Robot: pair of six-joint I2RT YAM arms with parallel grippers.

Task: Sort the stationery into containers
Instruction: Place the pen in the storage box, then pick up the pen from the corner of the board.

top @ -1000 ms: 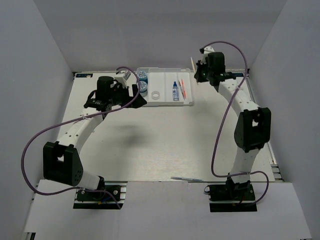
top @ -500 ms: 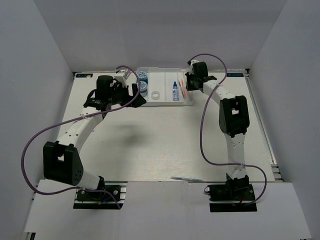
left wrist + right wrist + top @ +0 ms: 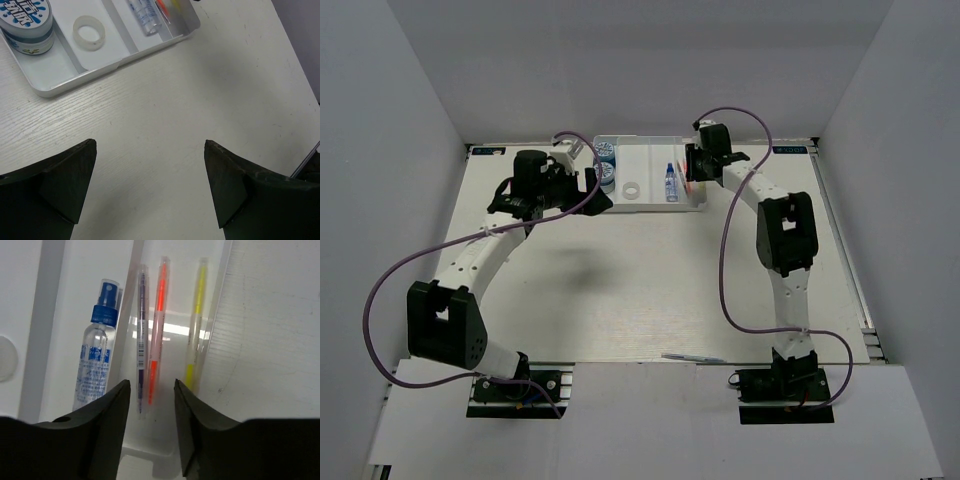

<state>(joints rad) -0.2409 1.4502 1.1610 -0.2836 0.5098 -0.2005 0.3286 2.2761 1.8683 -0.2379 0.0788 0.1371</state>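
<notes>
We see the white tray (image 3: 645,157) lying at the far edge of the table (image 3: 210,100), its four long compartments running side by side. In the top view the leftmost compartment holds the two blue-and-white tubs, one behind the other. The next one holds the white tape ring (image 3: 632,188), lying flat near its front end with bare floor behind it. The third holds the clear spray bottle (image 3: 97,357), lying on its side with its blue cap pointing to the far end. The rightmost compartment holds all three pens, side by side and parallel to the dividers: the grey pen (image 3: 141,340) next to the divider, the pink pen (image 3: 157,325) in the middle, and the yellow-green pen (image 3: 196,320) close along the tray's outer wall.

The right gripper (image 3: 151,385) hangs just above the near end of that pen compartment. Its fingers stand apart and nothing is held between them.

The left gripper (image 3: 149,150) hovers over bare table just in front of the tray's near left corner, spread wide and empty.
</notes>
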